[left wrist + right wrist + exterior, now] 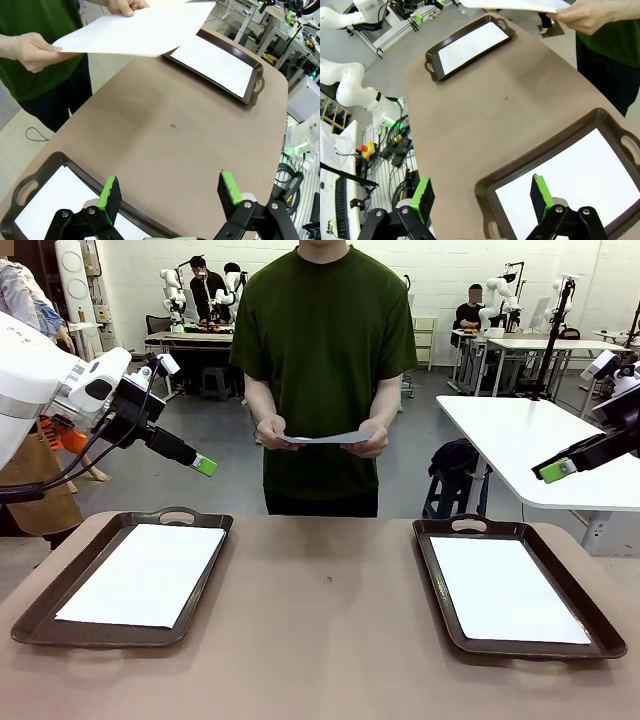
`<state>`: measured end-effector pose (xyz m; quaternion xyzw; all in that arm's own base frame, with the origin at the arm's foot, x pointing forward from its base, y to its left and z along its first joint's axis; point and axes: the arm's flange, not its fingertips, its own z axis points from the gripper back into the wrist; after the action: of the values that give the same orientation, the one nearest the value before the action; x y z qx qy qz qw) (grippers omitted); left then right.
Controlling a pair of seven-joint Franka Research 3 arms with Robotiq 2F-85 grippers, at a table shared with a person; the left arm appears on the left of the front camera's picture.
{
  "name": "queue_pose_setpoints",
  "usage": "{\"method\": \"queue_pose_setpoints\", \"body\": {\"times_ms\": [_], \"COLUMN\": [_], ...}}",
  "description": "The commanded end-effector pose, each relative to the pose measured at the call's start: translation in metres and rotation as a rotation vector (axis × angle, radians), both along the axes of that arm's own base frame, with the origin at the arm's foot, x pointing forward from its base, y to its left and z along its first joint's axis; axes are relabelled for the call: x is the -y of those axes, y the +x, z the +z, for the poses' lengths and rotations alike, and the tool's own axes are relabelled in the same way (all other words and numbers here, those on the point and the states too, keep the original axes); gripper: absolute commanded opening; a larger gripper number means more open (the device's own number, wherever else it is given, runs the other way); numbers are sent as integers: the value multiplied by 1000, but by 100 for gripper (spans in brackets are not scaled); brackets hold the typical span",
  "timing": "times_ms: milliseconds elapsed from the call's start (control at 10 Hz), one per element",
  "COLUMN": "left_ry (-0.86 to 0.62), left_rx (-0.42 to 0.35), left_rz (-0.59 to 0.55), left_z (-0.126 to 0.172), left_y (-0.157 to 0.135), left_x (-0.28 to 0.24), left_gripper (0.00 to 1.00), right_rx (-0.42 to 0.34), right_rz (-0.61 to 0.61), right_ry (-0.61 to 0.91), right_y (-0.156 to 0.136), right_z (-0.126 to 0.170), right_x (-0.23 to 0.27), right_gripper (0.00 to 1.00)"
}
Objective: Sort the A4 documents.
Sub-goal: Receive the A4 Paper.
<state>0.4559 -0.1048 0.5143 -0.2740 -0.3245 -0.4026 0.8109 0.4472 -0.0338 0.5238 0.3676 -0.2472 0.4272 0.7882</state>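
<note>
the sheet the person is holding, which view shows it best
The left wrist view: the held sheet shows its broad white face, a hand at its edge. The front view gives it edge-on; the right wrist view just a strip.

white A4 documents (327,438), dark brown trays (45,615), green-padded fingers (111,192)

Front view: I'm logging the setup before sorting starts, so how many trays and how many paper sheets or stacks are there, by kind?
Dark brown trays: 2, left tray, right tray
White paper in the trays: 2, left sheet, right sheet
White paper held by the person: 1, held paper; how many sheets it holds cannot be told
Total: 5
</note>
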Motion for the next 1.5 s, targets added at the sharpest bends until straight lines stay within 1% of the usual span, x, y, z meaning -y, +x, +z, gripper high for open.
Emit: {"method": "queue_pose_setpoints", "body": {"times_ms": [0, 1400], "left_ry": [-1, -1], "left_rx": [2, 2], "left_rz": [-1, -1], "left_z": [0, 0], "left_y": [-1, -1], "left_x": [-1, -1], "left_gripper": [100, 100], "right_rx": [1, 1], "right_rz": [9, 9], "right_ry": [2, 2], "right_y": [0, 0], "right_z": [0, 0], "right_x": [-1, -1], "right_gripper": [100, 100]}}
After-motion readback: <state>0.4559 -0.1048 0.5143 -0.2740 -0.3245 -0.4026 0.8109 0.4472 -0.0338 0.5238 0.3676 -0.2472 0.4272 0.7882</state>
